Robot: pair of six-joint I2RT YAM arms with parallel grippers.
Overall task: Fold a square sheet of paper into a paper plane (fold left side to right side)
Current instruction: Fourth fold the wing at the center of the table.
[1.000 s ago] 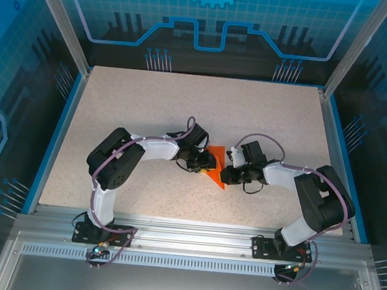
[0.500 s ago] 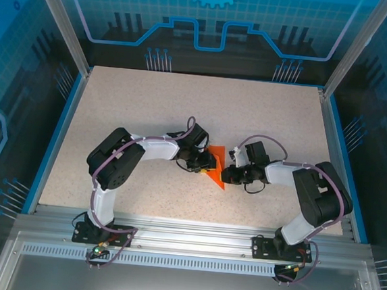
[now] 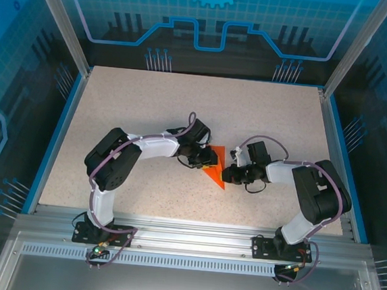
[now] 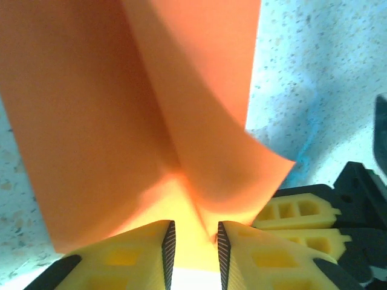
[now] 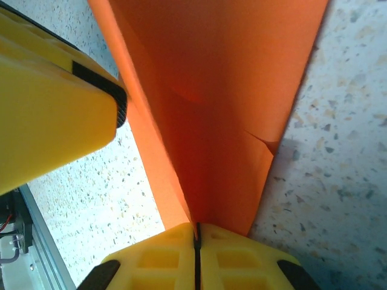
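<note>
Nearest you, both arm bases sit on the aluminium rail [image 3: 186, 234] along the near edge of the tabletop [image 3: 149, 107], with the left arm [image 3: 111, 161] on the left and the right arm [image 3: 314, 196] on the right. Each arm bends inward, so your two claws meet at the folded orange paper [image 3: 215, 173]. It lies about midway between the left and right edges, closer to the near edge than to the far one. From above it reads as a small triangle with its point aimed at the near edge.

Your right gripper [image 3: 228, 174] comes in from the right at the near end of the paper. Its wrist camera shows the two yellow fingers [image 5: 242, 254] pressed flat together. The narrow end of the folded orange paper [image 5: 230, 90] runs straight into the seam between them, so this claw is clamped on the paper.

Your left gripper [image 3: 207, 161] reaches in from the left, a little farther from you. In its wrist view the yellow pads [image 4: 166, 241] stand a narrow gap apart and a raised crease of the paper dips into that gap; the jaws are parted, not pinched flat. To the right a flap curls up off the speckled surface, with the other claw just beside it.

Beyond the arms, a blue rim [image 3: 206, 76] borders the far edge, and a blue patterned panel [image 3: 211, 24] rises behind it.
</note>
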